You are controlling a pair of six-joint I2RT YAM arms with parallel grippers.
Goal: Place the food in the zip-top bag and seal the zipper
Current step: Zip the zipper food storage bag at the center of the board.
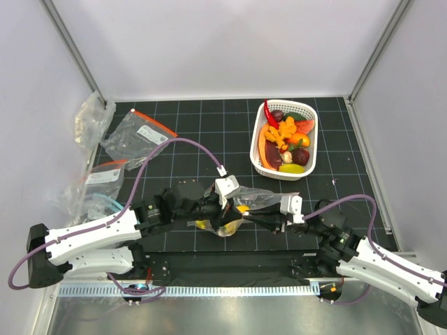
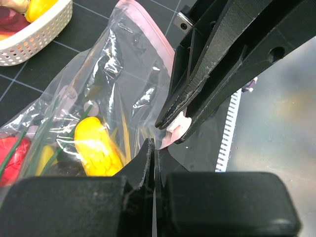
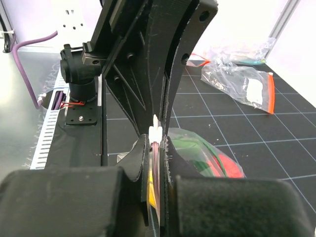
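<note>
Left gripper (image 2: 153,148) is seen closest in its own wrist view, clamped flat on the edge of the zip-top bag (image 2: 113,74). Right gripper (image 3: 157,160) is pinched narrow on the zipper (image 2: 155,34), pink strip visible between its fingers. Bag is held mid-table between both grippers, with a yellow piece (image 2: 96,150) and a red piece (image 2: 10,160) inside. Most of the food (image 1: 285,136) is seen in the white basket (image 1: 254,150), at 1 o'clock from the bag in the top view. Labelled spare bags (image 1: 140,136) are seen at 10 o'clock, well apart.

Risks:
- If the zipper is run shut now, basket food is locked out and the task is left incomplete.
- Both sets of tips are set just beside each other on one strip; with any slide inward they are knocked together.
- Film is floppy: a pull along the strip is likely taken up as bunching, not sealing, and the strip may be dragged out of one pinch.
- If either pinch is lost, the mouth is dropped and pieces may be spilled.
- Small white piece (image 2: 177,126) at the right tips cannot be identified.
</note>
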